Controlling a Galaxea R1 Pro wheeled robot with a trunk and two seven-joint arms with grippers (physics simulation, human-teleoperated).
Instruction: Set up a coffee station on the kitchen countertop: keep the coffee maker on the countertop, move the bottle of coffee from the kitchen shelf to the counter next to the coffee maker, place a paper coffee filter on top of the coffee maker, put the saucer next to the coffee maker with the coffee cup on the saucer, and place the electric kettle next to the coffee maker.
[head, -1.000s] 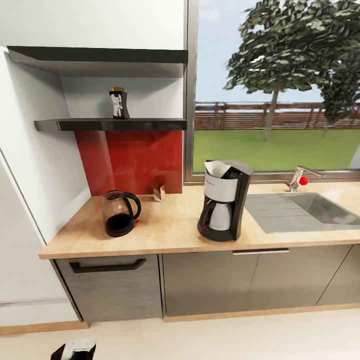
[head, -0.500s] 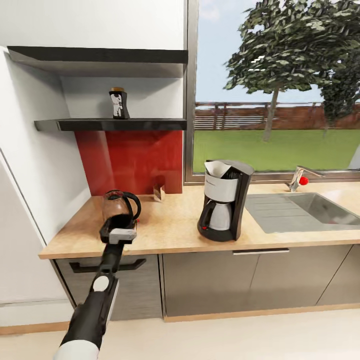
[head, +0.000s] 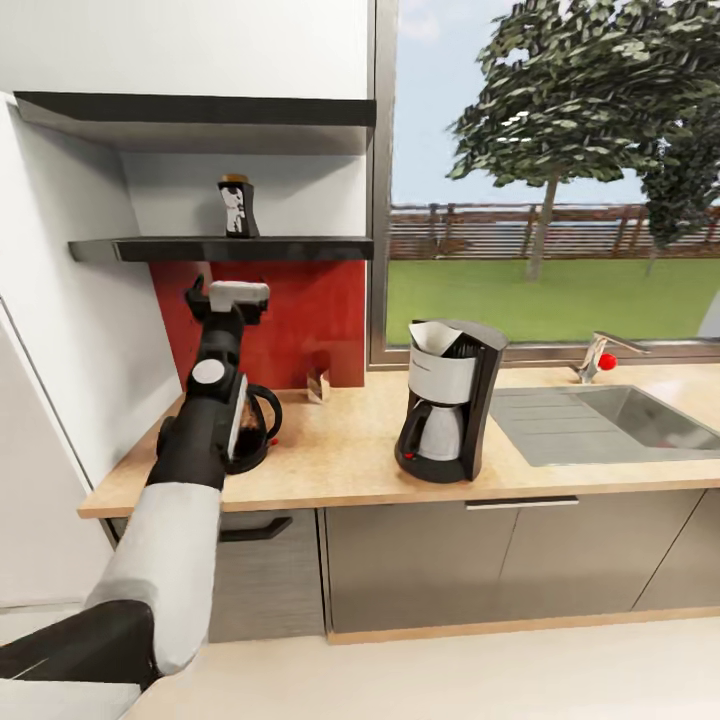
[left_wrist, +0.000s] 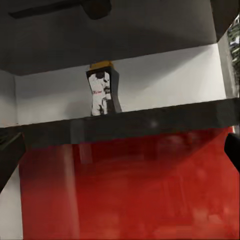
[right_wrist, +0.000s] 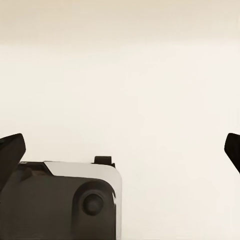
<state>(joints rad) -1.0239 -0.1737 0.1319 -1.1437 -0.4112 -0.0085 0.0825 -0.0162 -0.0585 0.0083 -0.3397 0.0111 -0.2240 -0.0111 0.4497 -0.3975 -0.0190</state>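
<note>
Coffee bottle upright on the shelf, well above the counter. Left gripper below the shelf edge, fingers apart, empty. Right gripper spread too. Risk, probably: striking the shelf lip on the rise, or tipping the bottle backward.

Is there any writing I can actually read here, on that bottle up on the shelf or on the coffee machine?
Nothing reads clearly.
Bottle of coffee: white label with a dark figure and a small reddish mark, too blurred to read.
Coffee maker: faint dark mark on its pale front panel, too small to read.
Electric kettle: no lettering visible.
</note>
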